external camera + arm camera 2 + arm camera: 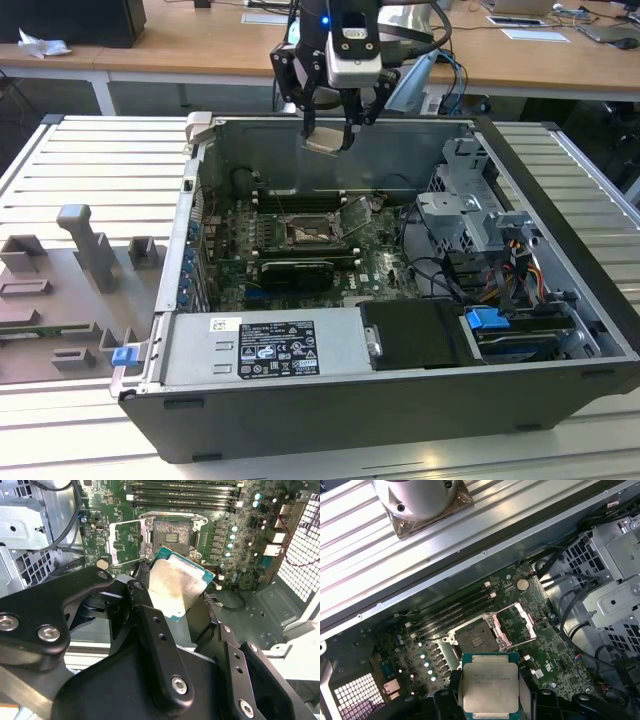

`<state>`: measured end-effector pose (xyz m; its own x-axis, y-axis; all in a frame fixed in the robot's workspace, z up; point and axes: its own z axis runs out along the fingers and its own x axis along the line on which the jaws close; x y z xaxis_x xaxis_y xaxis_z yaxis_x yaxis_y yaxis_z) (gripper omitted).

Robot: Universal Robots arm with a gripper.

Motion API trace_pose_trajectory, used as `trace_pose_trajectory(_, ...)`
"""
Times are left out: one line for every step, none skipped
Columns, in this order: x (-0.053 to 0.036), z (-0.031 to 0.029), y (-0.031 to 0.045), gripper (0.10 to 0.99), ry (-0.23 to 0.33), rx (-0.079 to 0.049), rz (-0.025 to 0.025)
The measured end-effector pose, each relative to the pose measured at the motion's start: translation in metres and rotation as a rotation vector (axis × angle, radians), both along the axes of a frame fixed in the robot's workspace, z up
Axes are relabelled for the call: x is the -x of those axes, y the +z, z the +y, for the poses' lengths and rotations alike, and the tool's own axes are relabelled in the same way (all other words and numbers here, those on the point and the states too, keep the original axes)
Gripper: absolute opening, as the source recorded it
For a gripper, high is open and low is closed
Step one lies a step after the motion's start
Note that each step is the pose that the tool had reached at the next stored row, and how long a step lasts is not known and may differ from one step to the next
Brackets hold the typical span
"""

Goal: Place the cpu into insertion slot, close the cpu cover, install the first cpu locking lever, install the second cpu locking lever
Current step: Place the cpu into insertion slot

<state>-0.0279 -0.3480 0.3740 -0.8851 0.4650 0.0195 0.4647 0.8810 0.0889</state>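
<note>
My gripper (pixel 328 128) hangs above the open computer case, over its back wall, shut on the cpu (pixel 325 139), a pale silver square chip. In both wrist views the cpu (pixel 175 587) (pixel 490 685) sits between the black fingers (pixel 150 625), with its green edge showing. Below it on the motherboard the insertion slot (pixel 305 232) (pixel 172 532) (pixel 474 640) lies bare. The cpu cover (pixel 356 214) (pixel 125 540) (pixel 516 625) is swung open beside the slot. I cannot make out the locking levers.
Memory slots (pixel 300 200) run behind the socket and a black card (pixel 295 272) lies in front of it. A power supply (pixel 260 345), a metal drive cage (pixel 470 210) and cables (pixel 430 270) crowd the case. Grey fixtures (pixel 75 280) sit at the exterior view's left.
</note>
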Motion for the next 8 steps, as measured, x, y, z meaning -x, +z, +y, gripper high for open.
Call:
trace_pose_trajectory(0.0000,0.0000,0.0000,0.537,-0.003,0.000,0.0000)
trace_pose_trajectory(0.0000,0.0000,0.0000,0.537,-0.010,0.000,0.0000)
trace_pose_trajectory(0.0000,0.0000,0.0000,0.537,-0.013,0.000,0.0000)
trace_pose_trajectory(0.0000,0.0000,0.0000,0.537,-0.018,0.000,0.0000)
trace_pose_trajectory(0.0000,0.0000,0.0000,0.537,-0.021,0.000,0.0000)
trace_pose_trajectory(0.0000,0.0000,0.0000,0.537,-0.025,0.000,0.0000)
trace_pose_trajectory(0.0000,0.0000,0.0000,0.537,-0.029,0.000,0.0000)
trace_pose_trajectory(0.0000,0.0000,0.0000,0.537,-0.032,0.000,0.0000)
